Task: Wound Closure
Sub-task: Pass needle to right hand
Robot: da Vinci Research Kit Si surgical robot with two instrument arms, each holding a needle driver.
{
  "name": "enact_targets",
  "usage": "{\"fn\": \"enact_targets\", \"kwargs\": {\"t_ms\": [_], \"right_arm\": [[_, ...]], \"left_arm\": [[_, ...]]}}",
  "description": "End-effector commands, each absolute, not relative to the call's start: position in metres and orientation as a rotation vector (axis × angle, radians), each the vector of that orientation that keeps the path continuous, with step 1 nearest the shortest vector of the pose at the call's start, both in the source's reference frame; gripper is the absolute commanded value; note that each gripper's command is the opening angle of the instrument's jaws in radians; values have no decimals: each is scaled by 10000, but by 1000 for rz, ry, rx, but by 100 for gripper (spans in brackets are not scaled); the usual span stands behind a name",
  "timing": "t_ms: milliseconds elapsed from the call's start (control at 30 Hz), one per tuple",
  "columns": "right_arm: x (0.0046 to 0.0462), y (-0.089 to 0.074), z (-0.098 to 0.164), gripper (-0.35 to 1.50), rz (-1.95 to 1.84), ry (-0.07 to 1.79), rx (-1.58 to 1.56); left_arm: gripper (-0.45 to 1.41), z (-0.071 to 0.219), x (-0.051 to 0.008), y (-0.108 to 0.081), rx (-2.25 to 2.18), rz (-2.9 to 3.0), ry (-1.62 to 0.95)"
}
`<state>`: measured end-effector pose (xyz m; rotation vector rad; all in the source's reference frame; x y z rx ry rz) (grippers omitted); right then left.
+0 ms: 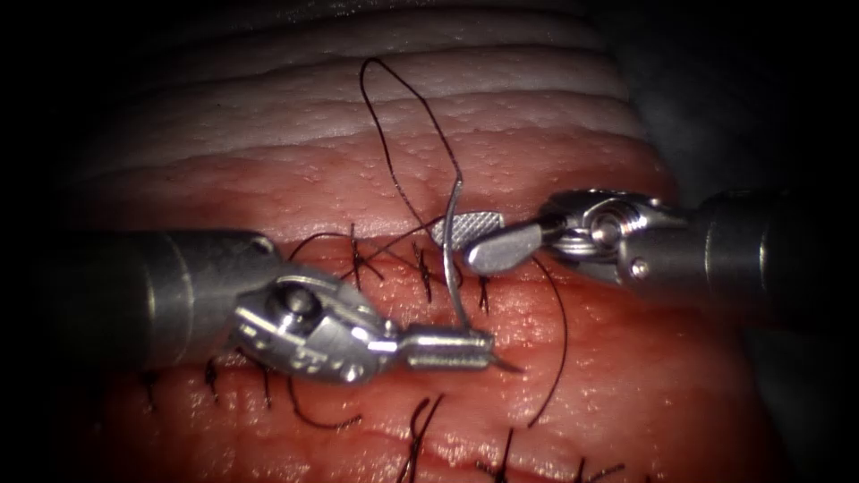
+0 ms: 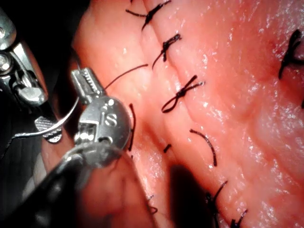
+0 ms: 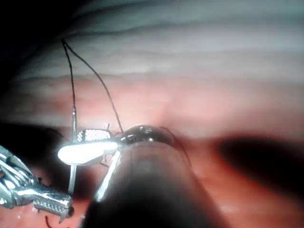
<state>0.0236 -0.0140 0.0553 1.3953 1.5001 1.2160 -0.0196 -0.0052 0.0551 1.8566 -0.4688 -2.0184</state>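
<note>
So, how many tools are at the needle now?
2. The left tool has its claw shut on the needle near its point. The right tool holds its claw open around the needle's upper part. The needle seems free of the tissue.

Glossy wet tissue (image 1: 626, 358), shiny metal needle (image 1: 454, 259)

right end effector (image 3: 90, 152) wrist blurred

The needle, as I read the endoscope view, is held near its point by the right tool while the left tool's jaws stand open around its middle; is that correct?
Not quite: the tools are swapped. In the endoscope view the left tool holds the needle near its point, jaws shut, and the right tool has its jaws open around the needle's middle. The needle stands clear of the tissue, its thread looping upward.
</note>
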Motion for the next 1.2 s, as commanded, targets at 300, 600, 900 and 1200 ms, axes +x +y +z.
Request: {"fn": "enact_targets", "kwargs": {"t_ms": [300,600,900,1200], "right_arm": [[248,-143,552,113,1200,1489,1459],[257,-146,554,93,1208,1477,1490],[257,-145,556,12,1219,1463,1479],[260,-144,556,29,1235,1463,1468]], "left_arm": [[-45,555,-203,-51,1863,-2010,-469],[-45,552,-203,-52,1861,-2003,-473],[-45,547,-205,-55,1877,-1997,-460],[-45,548,-208,-58,1897,-1989,-443]]}}
